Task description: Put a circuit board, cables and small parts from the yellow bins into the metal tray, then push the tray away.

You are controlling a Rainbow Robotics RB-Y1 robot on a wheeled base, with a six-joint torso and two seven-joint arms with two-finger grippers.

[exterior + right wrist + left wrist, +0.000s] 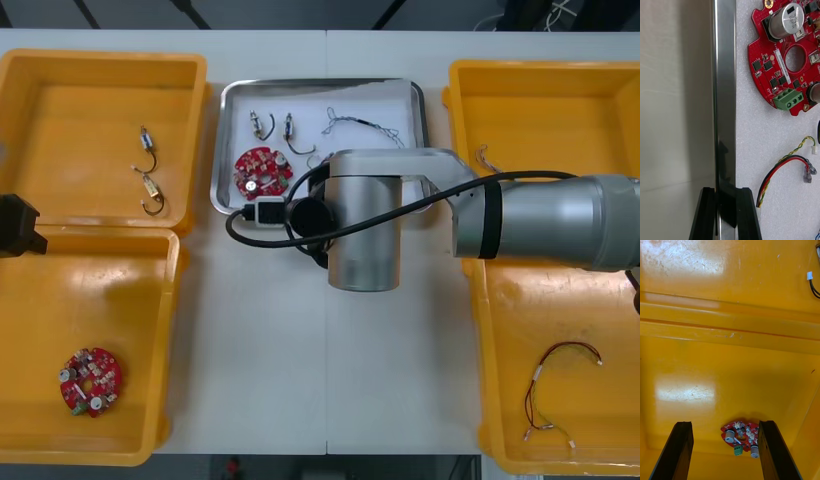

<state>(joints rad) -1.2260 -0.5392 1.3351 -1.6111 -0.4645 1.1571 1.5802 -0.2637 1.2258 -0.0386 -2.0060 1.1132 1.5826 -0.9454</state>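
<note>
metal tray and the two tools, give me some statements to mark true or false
1. The right tool is clamped on the rim of the metal tray. True.
2. The tray holds no board. False: a red circuit board lies in it.
3. The left tool is shut. False: its fingers stand open above another circuit board in a yellow bin.
4. Two small metal parts lie in the far left bin. True.

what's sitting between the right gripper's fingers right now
The rim of the metal tray lies between the fingers of the right gripper, which close on it; the right wrist view shows this.
</note>
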